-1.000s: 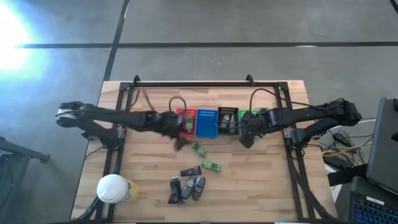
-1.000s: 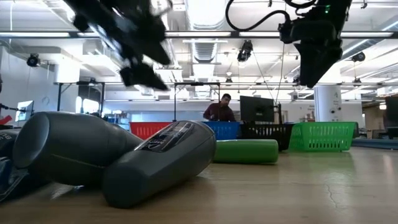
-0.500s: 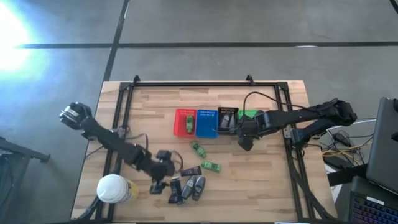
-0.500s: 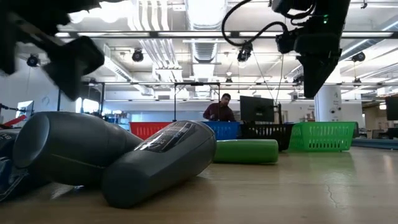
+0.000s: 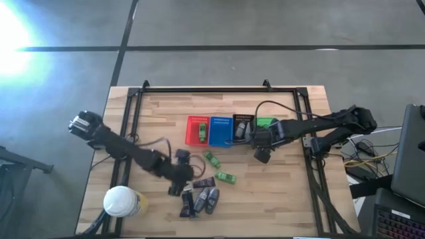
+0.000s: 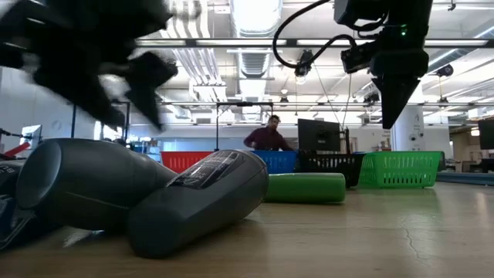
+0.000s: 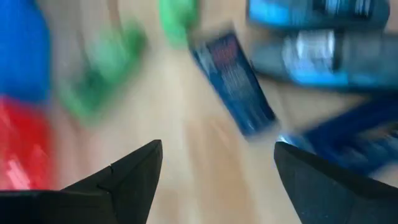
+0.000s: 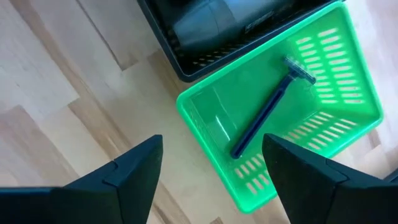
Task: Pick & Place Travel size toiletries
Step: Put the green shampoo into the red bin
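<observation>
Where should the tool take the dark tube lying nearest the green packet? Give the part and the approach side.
Grip the dark tube at mid-length, across its narrow width, coming straight down from above. It lies flat on the table, long axis roughly side to side in the high view, so its ends offer little. The open left tool is nearest.

Motion blur smears the left hand [image 6: 116, 69] and the toiletries [image 7: 233, 84] under it.
</observation>
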